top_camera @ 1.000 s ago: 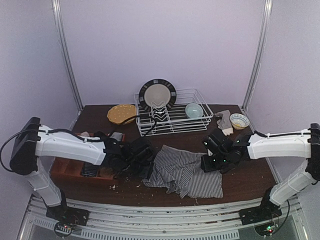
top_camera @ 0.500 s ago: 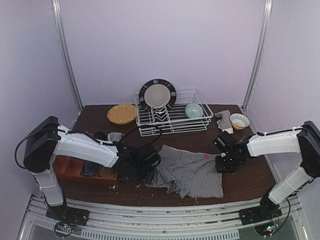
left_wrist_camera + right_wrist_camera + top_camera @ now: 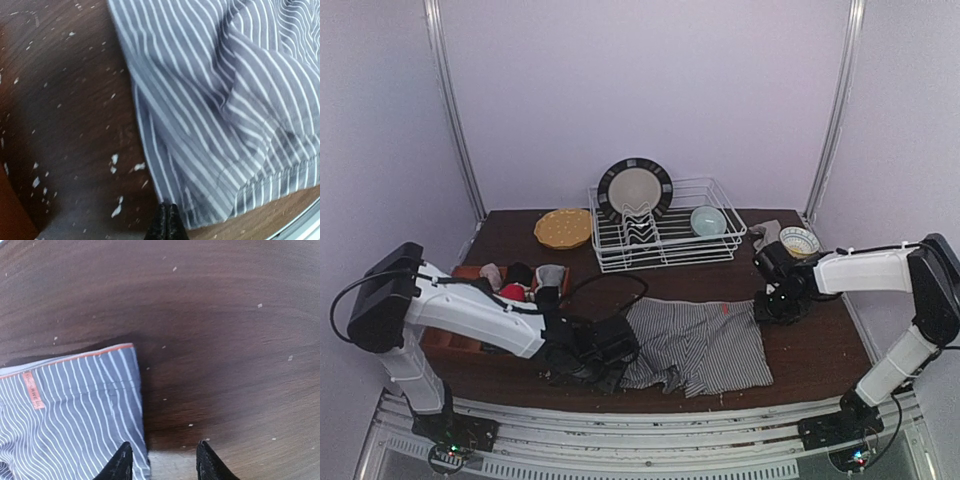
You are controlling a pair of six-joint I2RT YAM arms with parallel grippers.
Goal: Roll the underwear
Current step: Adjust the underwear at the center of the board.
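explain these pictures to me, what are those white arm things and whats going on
They are two robot arms bolted to a table, each ending in a two-finger claw. The wide picture looks down from above; the two close-ups come from cameras on the wrists. Striped underwear lies spread on the table, a wire dish rack behind it. The left claw is shut at the cloth's edge; whether it pinches cloth is unclear. The right claw stands open over a corner, holding nothing.

Only a small orange tag (image 3: 33,390) on the striped underwear (image 3: 75,410), near its orange-trimmed edge, seems to carry lettering, but it is too blurred to read.
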